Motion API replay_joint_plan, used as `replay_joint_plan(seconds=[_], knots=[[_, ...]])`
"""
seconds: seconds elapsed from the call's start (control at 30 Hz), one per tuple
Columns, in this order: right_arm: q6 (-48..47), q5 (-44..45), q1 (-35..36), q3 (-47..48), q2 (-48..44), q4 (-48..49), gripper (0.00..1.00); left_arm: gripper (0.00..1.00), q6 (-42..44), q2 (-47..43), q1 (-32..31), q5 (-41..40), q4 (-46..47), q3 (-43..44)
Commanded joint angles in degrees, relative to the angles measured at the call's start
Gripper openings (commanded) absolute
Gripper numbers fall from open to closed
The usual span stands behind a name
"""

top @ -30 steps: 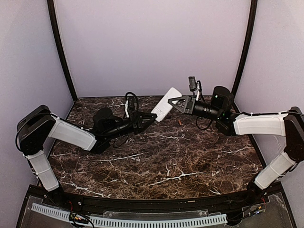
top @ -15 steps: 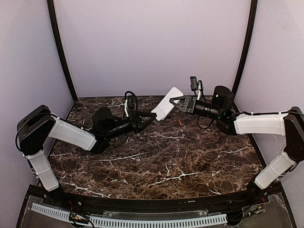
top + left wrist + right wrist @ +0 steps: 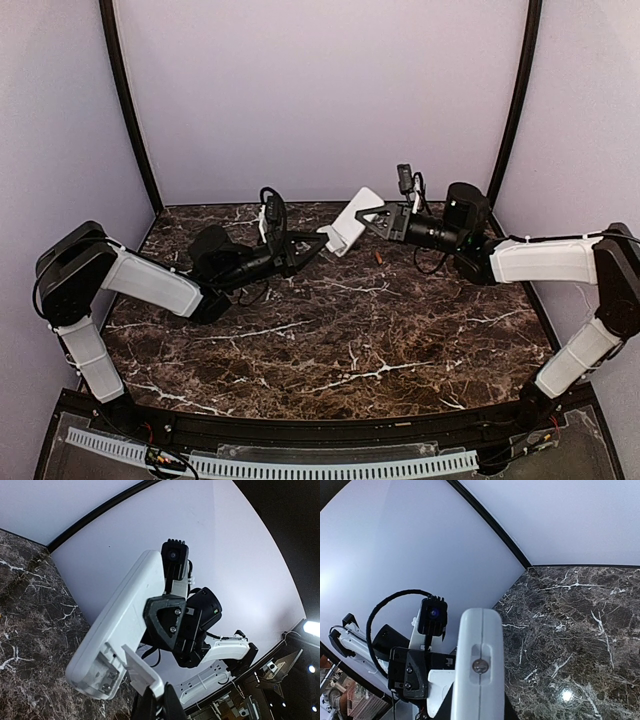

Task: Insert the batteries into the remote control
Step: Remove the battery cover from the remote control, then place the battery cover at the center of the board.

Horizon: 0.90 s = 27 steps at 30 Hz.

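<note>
remote control [image 3: 352, 221] held up off the marble table [image 3: 350, 340], tilted, battery bay open at its lower end. right gripper [image 3: 370, 214] clamped on the remote's long edge. left gripper [image 3: 318, 240] pinched shut on a small white cover plate [image 3: 142, 672] right at the remote's lower end. small orange battery [image 3: 378, 257] lies on the table, just below-right of the remote.

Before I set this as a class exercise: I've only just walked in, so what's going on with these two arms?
The right gripper is shut on the white remote control and holds it in the air above the marble table. The left gripper is shut on a small white cover plate at the remote's lower end, where the battery compartment stands open. Whether any batteries are inside cannot be told.
</note>
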Motion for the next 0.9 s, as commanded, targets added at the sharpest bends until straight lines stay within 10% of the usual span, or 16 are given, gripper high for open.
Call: replay_joint_plan(seconds=[0.0,0.27,0.57,0.87], knots=[[0.11,0.46,-0.84,0.35,1.79,0.45,0.0,0.0,-1.17,-0.16,0.06,2.99,8.76,-1.54],[-1.92,-0.02,-4.04,-0.78,-0.43,-2.93,0.0,0.0,4.09,-6.06,0.27,4.75,-3.35,-6.58],[-4.03,-4.01,-6.22,-3.26,-4.87,-6.43,0.0,0.0,34.14,-21.05,0.7,-9.14,-63.23,-1.85],[-5.51,-3.91,-7.43,-6.44,-9.39,-9.96,0.0,0.0,17.48,-13.82,4.11,11.66,-31.57,-14.58]])
